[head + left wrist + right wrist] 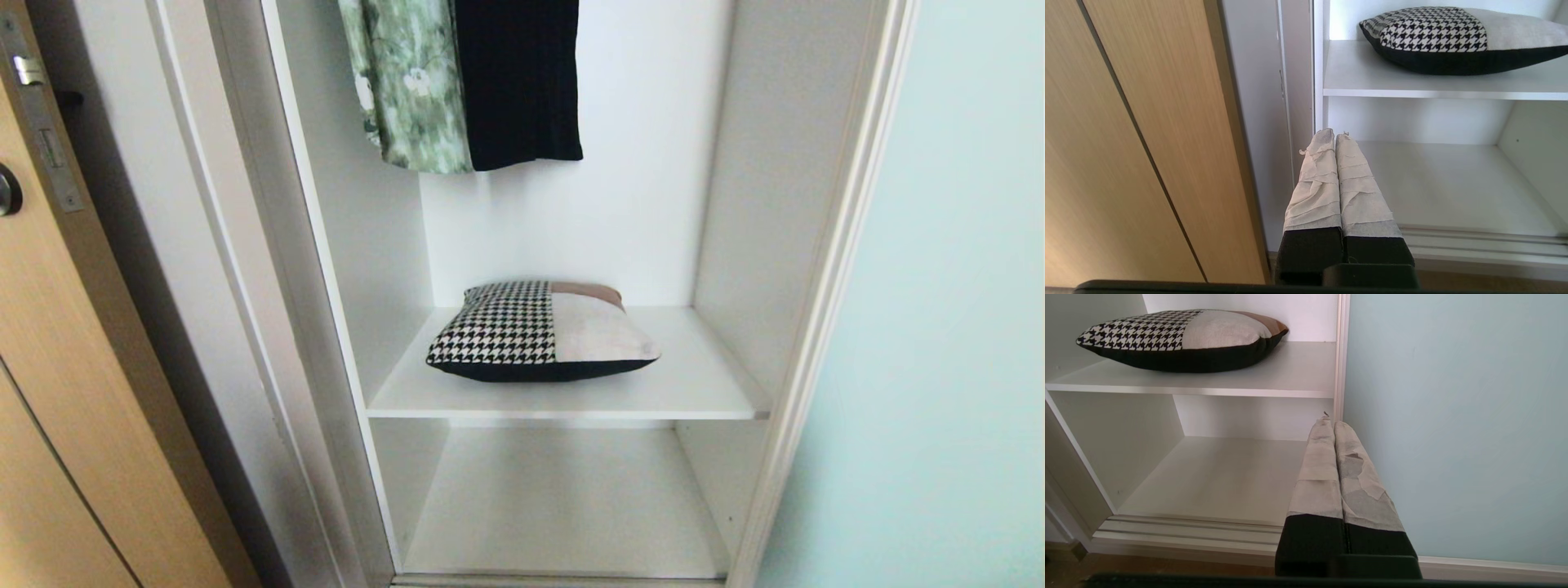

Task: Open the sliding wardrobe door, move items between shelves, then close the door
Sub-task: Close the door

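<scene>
The wardrobe stands open, its pale aqua sliding door [939, 327] [1453, 416] pushed to the right. A cushion [543, 331] [1453, 38] [1180, 339], houndstooth and grey-beige with a black edge, lies flat on the upper white shelf [702, 392] [1372, 81] [1298, 371]. The lower shelf [563, 498] [1445, 183] [1216, 477] below it is bare. My left gripper [1335, 134] is shut and empty, low in front of the wardrobe's left frame. My right gripper [1333, 422] is shut and empty, low beside the door's left edge. Neither arm shows in the head view.
A green floral garment [408, 82] and a black garment [518, 82] hang above the cushion. A tan wood door [49, 367] [1147, 143] stands at the left of the wardrobe. A white floor track [1188, 535] runs along the wardrobe's base.
</scene>
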Robot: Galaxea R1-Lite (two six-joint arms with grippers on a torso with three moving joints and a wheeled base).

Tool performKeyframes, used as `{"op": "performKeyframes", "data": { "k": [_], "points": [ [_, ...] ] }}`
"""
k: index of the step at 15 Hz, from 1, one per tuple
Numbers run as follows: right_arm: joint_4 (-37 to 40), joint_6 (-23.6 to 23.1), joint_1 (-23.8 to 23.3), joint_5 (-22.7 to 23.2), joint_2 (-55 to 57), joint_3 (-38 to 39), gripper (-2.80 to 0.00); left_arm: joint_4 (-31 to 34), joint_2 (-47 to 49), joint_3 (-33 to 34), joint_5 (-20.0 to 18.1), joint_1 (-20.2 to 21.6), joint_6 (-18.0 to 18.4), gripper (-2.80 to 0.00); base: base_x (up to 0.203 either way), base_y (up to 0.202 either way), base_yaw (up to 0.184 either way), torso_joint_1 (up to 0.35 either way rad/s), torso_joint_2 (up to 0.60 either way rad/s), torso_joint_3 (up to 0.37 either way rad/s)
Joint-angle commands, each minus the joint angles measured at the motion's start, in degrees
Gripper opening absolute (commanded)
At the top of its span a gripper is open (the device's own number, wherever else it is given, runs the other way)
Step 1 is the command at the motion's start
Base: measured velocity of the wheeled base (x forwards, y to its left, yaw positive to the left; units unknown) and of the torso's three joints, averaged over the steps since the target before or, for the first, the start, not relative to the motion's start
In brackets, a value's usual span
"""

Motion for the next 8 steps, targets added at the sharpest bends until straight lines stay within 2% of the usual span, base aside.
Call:
{"op": "performKeyframes", "data": {
  "k": [1, 2, 6, 8],
  "points": [
    [-0.05, 0.03, 0.06, 0.01, 0.16, 0.00, -2.80, 0.02, 0.11, 0.09, 0.00, 0.02, -0.02, -2.80, 0.000, 0.000, 0.000, 0.000, 0.00, 0.000],
    [-0.05, 0.03, 0.06, 0.01, 0.16, 0.00, -2.80, 0.02, 0.11, 0.09, 0.00, 0.02, -0.02, -2.80, -0.093, 0.000, 0.001, 0.007, 0.00, -0.002],
    [-0.05, 0.03, -0.02, 0.01, 0.08, 0.00, -2.80, 0.02, 0.04, 0.09, 0.00, 0.02, -0.05, -2.80, -0.179, 0.000, 0.000, 0.006, 0.00, 0.004],
    [-0.05, 0.03, 0.02, 0.01, 0.07, 0.00, -2.80, 0.02, 0.08, 0.09, 0.00, 0.02, -0.11, -2.80, 0.000, 0.000, 0.000, 0.000, 0.00, 0.000]
  ]
}}
